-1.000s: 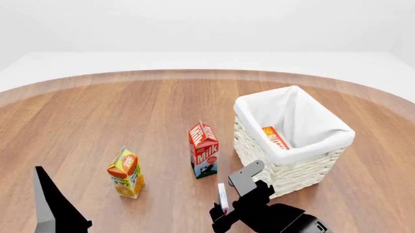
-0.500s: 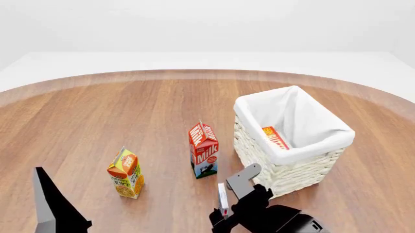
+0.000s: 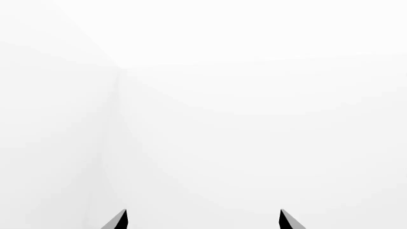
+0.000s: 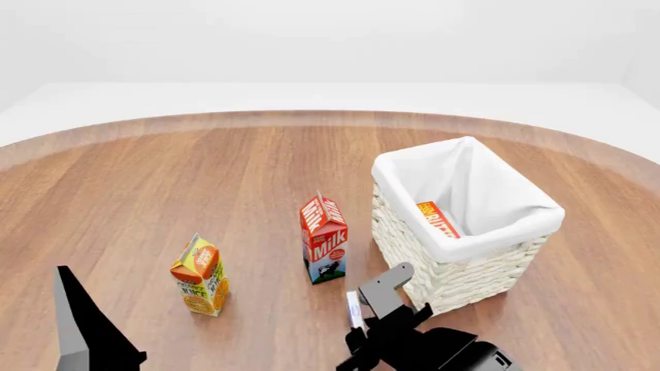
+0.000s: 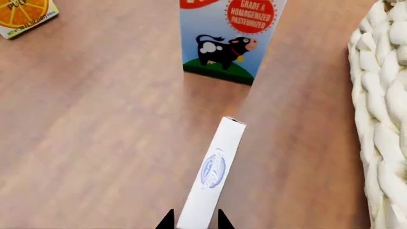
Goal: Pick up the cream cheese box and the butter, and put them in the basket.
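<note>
In the right wrist view the cream cheese box (image 5: pixel 213 171), thin and white with a faint blue oval, sticks out from between the fingers of my right gripper (image 5: pixel 192 220), which is shut on it. From the head camera the box (image 4: pixel 354 309) lies on the wood just in front of the basket (image 4: pixel 469 267), with the right gripper down at it. The butter (image 4: pixel 437 219) lies inside the basket against the white liner. My left gripper (image 3: pixel 202 220) is open, facing only blank white; its arm (image 4: pixel 83 328) shows at the lower left.
A red-and-white milk carton (image 4: pixel 324 249) stands upright just left of the basket, close ahead of the held box (image 5: pixel 229 38). An orange juice carton (image 4: pixel 200 275) stands farther left (image 5: pixel 22 14). The basket's woven wall (image 5: pixel 388 119) is close beside the right gripper.
My right gripper has shifted slightly to the cream cheese box, staying beside the basket's front corner. The left arm, cartons and butter have not moved.
</note>
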